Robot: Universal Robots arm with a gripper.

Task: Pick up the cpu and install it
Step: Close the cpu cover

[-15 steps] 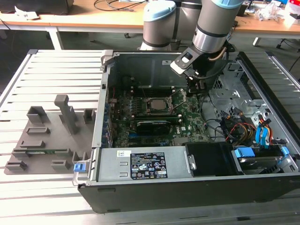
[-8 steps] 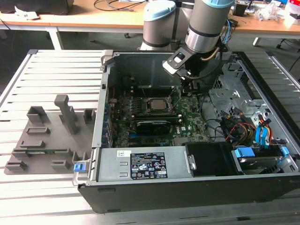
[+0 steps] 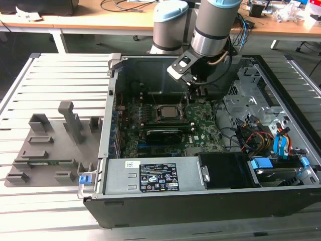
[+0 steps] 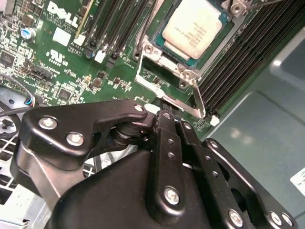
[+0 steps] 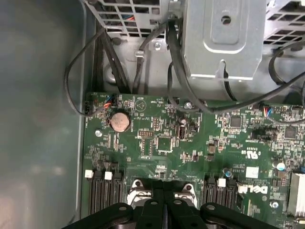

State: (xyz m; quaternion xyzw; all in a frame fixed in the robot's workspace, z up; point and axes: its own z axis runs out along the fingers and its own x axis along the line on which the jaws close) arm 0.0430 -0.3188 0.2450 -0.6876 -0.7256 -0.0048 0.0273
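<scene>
— Where, the pale silver-white square cpu (image 4: pixel 193 26)?
— Lying in the metal-framed black socket (image 4: pixel 164 61) on the green motherboard (image 4: pixel 62 67), inside the open black computer case (image 3: pixel 200 211).
— And the jaws?
— Closed together, gripping nothing, just beside the socket on the exterior view's right.

One cpu (image 4: pixel 193 26), one motherboard (image 5: pixel 200 129), one computer case (image 3: pixel 200 207), one grey holder tray (image 3: pixel 47 150).

Exterior view: high and off the arm (image 3: pixel 213 25), looking down into the open case (image 3: pixel 200 211) on the bench (image 3: pixel 55 75); wide.
First wrist view: close over the board (image 5: pixel 190 138), facing toward the cage (image 5: pixel 224 38).
Second wrist view: close, slanted across the board toward the cpu (image 4: pixel 193 26).
Shared: the board in all three; the cpu in the exterior and second wrist views.
</scene>
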